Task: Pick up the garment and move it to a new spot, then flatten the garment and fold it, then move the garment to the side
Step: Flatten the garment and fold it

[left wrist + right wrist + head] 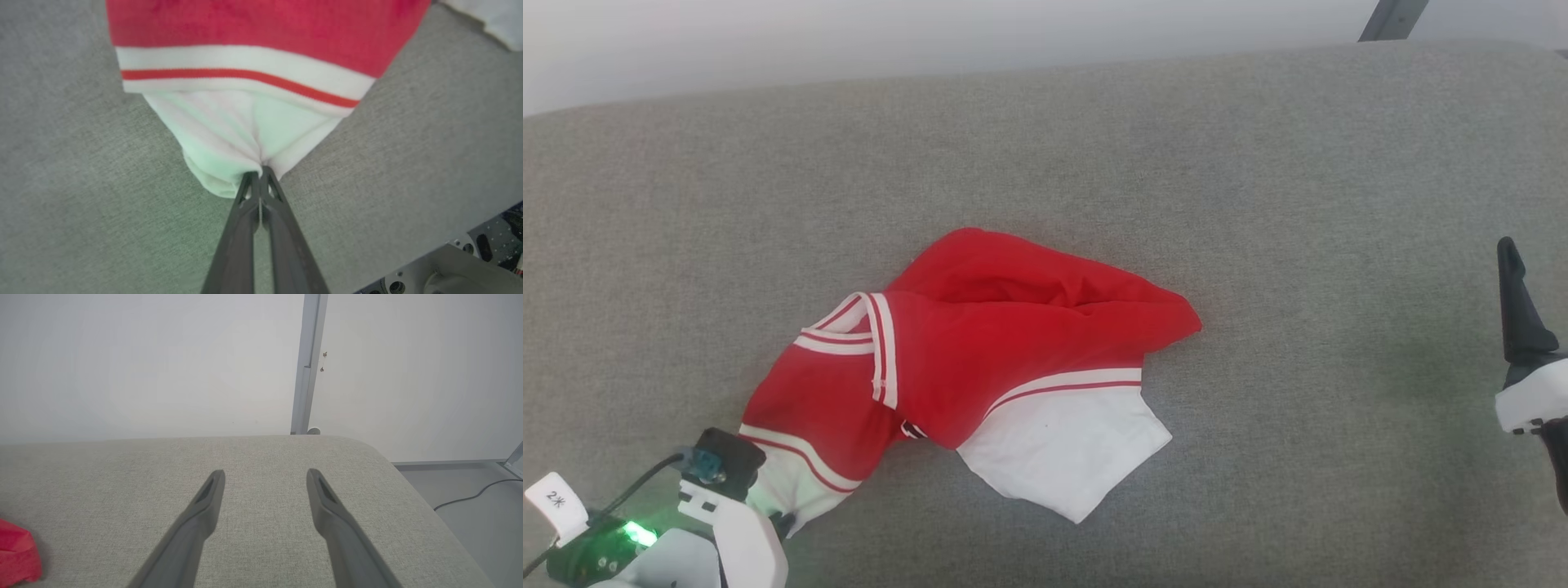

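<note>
The left gripper [260, 174] has its two dark fingers pressed tight together on the bunched white end of one sleeve of the garment [996, 343], and the cloth puckers right at the tips. Just ahead of those tips runs a red-and-white striped band [245, 75]. Beyond it lies the red body, crumpled on the grey upholstered surface [1258, 180] (the second white sleeve end [1066, 457] lies flat, ahead and off to that gripper's right). The right gripper [265, 475] has its fingers spread wide with nothing between them. It is over bare grey cloth, well apart from the garment, with only a scrap of red showing far to its left.
</note>
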`<state>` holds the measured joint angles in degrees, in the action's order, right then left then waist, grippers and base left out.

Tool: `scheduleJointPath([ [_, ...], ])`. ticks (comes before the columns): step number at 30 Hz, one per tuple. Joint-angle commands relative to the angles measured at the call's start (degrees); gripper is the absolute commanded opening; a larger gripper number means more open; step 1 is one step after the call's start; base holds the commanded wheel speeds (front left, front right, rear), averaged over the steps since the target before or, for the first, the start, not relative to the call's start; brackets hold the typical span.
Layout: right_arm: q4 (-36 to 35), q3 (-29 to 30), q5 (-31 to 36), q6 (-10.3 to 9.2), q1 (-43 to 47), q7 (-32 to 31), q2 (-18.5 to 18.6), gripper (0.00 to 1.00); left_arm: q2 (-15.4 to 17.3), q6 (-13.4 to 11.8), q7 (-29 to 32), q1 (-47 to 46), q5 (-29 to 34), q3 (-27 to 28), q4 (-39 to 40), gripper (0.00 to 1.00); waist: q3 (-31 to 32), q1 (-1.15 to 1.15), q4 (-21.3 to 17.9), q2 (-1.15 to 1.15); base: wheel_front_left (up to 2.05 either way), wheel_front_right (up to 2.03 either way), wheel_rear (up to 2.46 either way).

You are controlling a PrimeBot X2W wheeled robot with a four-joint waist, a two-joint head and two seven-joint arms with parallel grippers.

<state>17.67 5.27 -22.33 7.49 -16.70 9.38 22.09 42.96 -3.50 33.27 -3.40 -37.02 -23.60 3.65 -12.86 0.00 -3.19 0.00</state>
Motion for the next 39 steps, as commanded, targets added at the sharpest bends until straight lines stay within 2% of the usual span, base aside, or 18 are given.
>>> scheduleJointPath([
  [1, 0.26, -0.35, 0.04, -0.01, 0.41, -0.23, -0.2, 1.0, -0.18, -0.2, 0.63, 0.98, -0.6, -0.09, -1.48, 0.0, 0.12, 0.0, -0.09, 0.0, 0.0, 0.0, 0.0],
  [6, 0.41, -0.84, -0.28, -0.01, 0.56, -0.52, -0.08, 1.0, -1.1, -0.97, -0.29, 0.77, -1.78, 0.66, -4.64, 0.0, 0.33, 0.0, -0.35, 0.0, 0.0, 0.0, 0.0],
  [8, 0.32, -1.23, -0.36, -0.01, 0.68, -0.8, -0.11, 1.0, -1.45, -1.4, -1.33, 0.28, -2.22, 1.53, -4.83, 0.33, 0.39, 0.0, -0.4, 0.0, 0.0, 0.0, 0.0],
  [9, 0.23, -1.53, -0.5, -0.01, 0.74, -0.91, -0.13, 1.0, -1.59, -1.64, -1.71, 0.08, -2.37, 1.92, -4.69, 0.52, 0.42, 0.0, -0.37, 0.0, 0.0, 0.0, 0.0],
  [10, 0.17, -1.84, -0.55, -0.01, 0.78, -1.03, -0.03, 1.0, -1.64, -2.07, -1.93, 0.01, -2.57, 2.33, -4.49, 0.87, 0.45, 0.0, -0.31, 0.0, 0.0, 0.0, 0.0],
  [11, 0.11, -2.09, -0.62, -0.01, 0.8, -1.11, 0.05, 1.0, -1.4, -2.38, -2.14, -0.13, -2.25, 2.59, -4.07, 1.0, 0.49, 0.0, -0.21, 0.0, 0.0, 0.0, 0.0],
  [19, -1.44, -5.61, -1.9, 0.0, 1.38, -2.52, 0.74, 1.0, -2.3, -6.12, -5.35, -1.47, -2.13, 6.08, 0.46, 1.0, 1.12, 0.0, 1.78, 0.0, 0.0, 0.0, 0.0],
  [23, -3.33, -10.34, -3.99, 0.0, 2.42, -5.18, 1.97, 1.0, -2.85, -7.99, -9.0, -1.68, -0.59, 7.76, 3.63, 1.0, 1.63, 0.0, 3.71, 0.0, 0.0, 0.0, 0.0],
  [27, -6.04, -16.92, -7.11, 0.0, 2.82, -8.46, 3.87, 1.0, -4.23, -9.75, -15.83, -1.95, 2.59, 8.8, 5.47, 1.0, 2.09, 0.0, 5.81, 0.0, 0.0, 0.0, 0.0],
  [34, -10.27, -27.98, -14.47, 0.0, 3.49, -16.99, 8.21, 1.0, -9.76, -11.83, -29.1, -1.9, 6.41, 9.06, 3.31, 1.0, 2.63, 0.0, 9.47, 0.0, 0.0, 0.0, 0.0],
  [39, -13.41, -32.67, -20.24, 0.0, 3.81, -23.96, 11.64, 1.0, -14.01, -13.22, -36.71, -1.77, 7.2, 9.25, -0.46, 1.0, 2.61, 0.0, 11.8, 0.0, 0.0, 0.0, 0.0],
])
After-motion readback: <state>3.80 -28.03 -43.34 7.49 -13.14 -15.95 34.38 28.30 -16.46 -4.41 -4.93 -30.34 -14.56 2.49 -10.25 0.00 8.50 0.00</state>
